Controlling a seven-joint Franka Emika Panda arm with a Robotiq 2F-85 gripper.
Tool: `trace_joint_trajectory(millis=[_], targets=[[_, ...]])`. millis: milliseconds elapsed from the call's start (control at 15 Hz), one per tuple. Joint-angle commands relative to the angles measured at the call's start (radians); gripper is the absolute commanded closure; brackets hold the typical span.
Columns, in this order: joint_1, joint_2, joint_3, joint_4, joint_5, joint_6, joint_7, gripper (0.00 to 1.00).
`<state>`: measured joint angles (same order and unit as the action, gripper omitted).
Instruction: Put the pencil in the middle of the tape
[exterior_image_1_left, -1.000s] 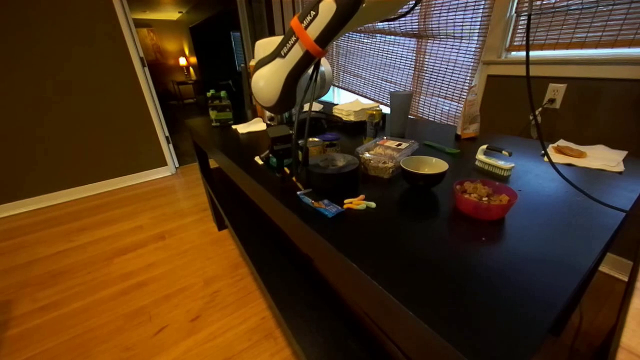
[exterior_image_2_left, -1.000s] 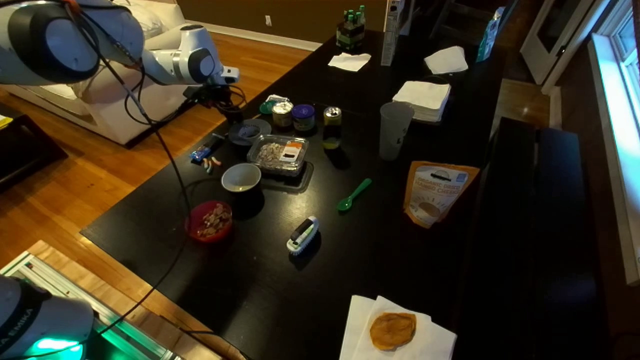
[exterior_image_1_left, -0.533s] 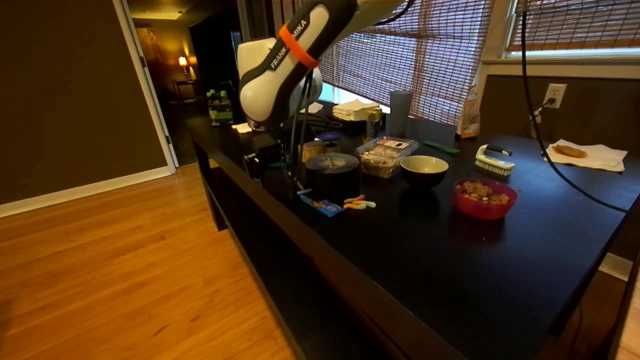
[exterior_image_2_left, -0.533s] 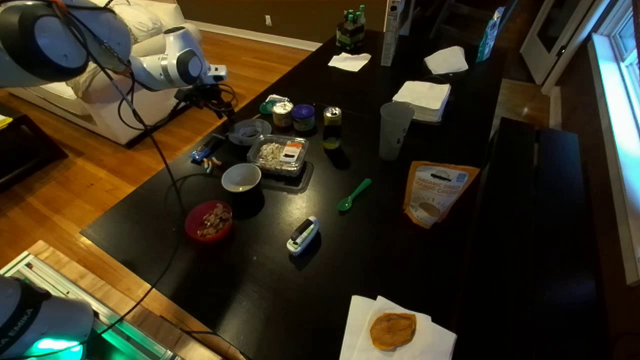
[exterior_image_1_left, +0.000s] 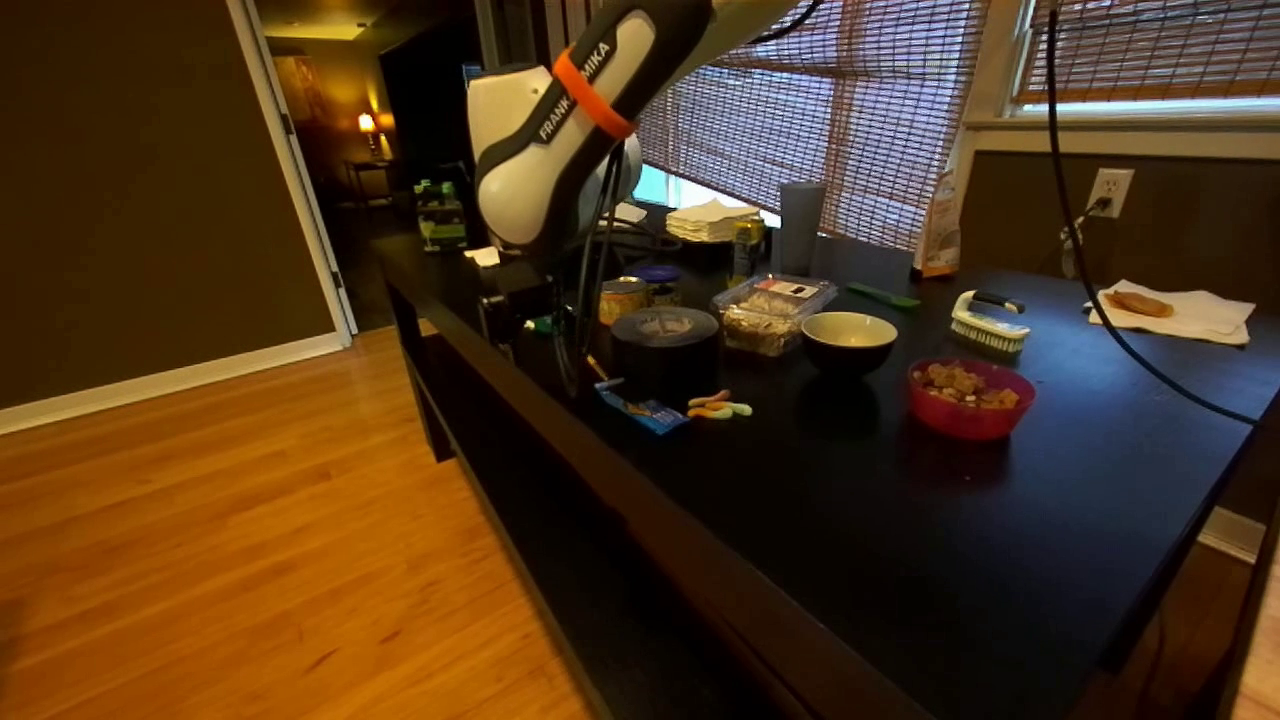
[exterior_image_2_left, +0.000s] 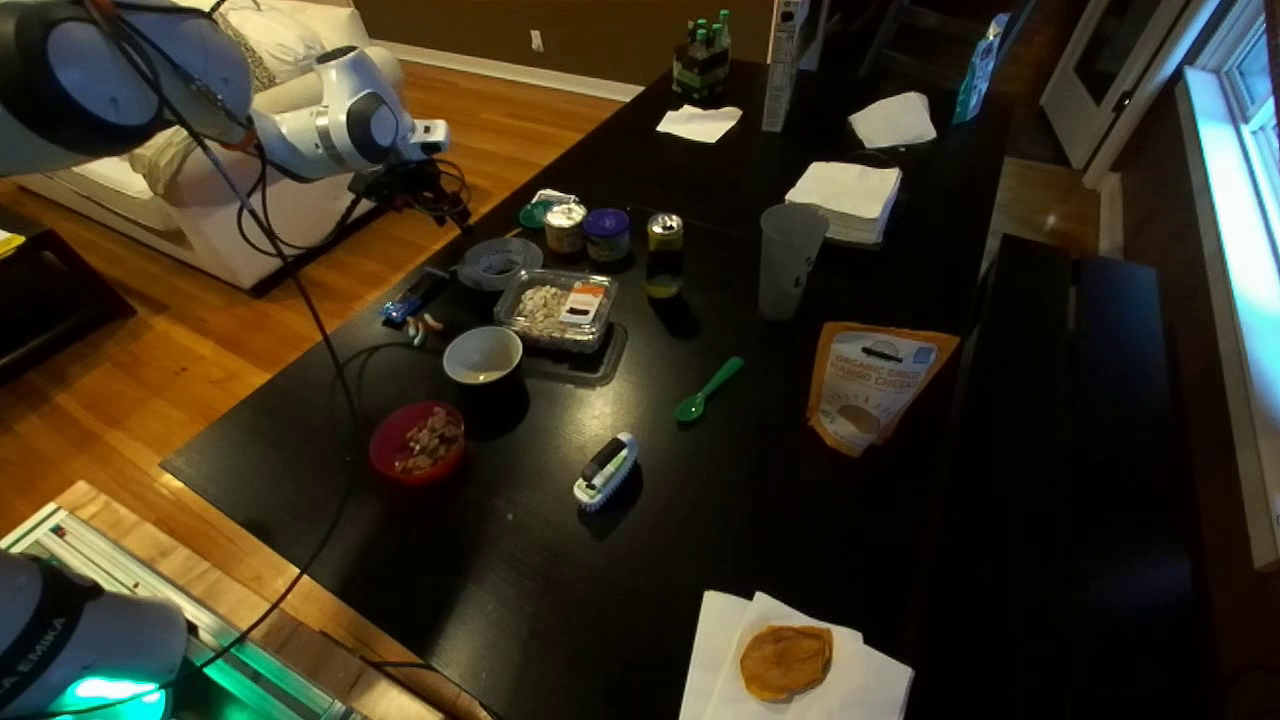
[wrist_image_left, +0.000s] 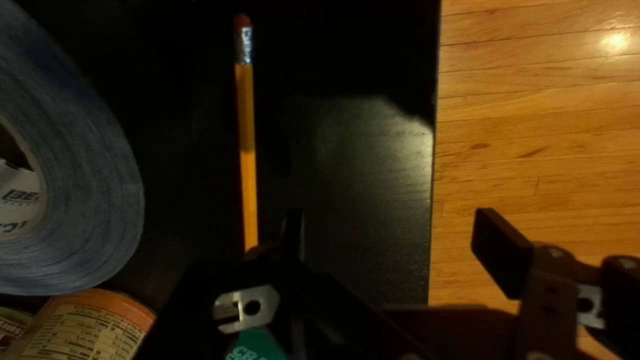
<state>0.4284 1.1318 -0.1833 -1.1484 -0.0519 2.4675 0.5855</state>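
Leftmost in my wrist view curves the tape (wrist_image_left: 92, 185), a grey roll cut off by that view's border, so that only part of its pale printed core shows; at the near left stands a can (wrist_image_left: 95, 325) with an orange-banded label. Right of the roll, and apart from it, the pencil (wrist_image_left: 246, 130) lies on the black table (wrist_image_left: 365, 200), red eraser at the far end, near end hidden at the left one of my fingers (wrist_image_left: 500, 250). My claw (wrist_image_left: 392, 235) is released, those fingers spread wide, the right one seen against the wood floor (wrist_image_left: 525, 150) past the table's edge. In an exterior view, left to right, my claw is a dark shape by that edge, then comes just a short yellow stretch of the pencil on the far side of a blue packet (exterior_image_1_left: 643, 409), then the tape, with gummy worms (exterior_image_1_left: 714, 407) at its near right and a clear tub (exterior_image_1_left: 765, 315) farther right. In an exterior view that takes in the face of an orange pouch (exterior_image_2_left: 875, 385), I cannot make out the pencil, yet the tape's whole ring shows, well left of that pouch; my fingers are too dark to read there.
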Motion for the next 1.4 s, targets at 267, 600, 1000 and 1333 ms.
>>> trace_joint_trajectory(millis=[267, 600, 1000, 1333], targets=[[-0.014, 0.010, -0.050, 0.008, -0.036, -0.024, 0.096, 0.14], [-0.030, 0.028, -0.045, 0.022, -0.039, -0.062, 0.095, 0.17], [-0.020, 0.030, -0.047, 0.026, -0.060, -0.076, 0.092, 0.42], [-0.023, 0.036, -0.039, 0.035, -0.066, -0.097, 0.087, 0.45]])
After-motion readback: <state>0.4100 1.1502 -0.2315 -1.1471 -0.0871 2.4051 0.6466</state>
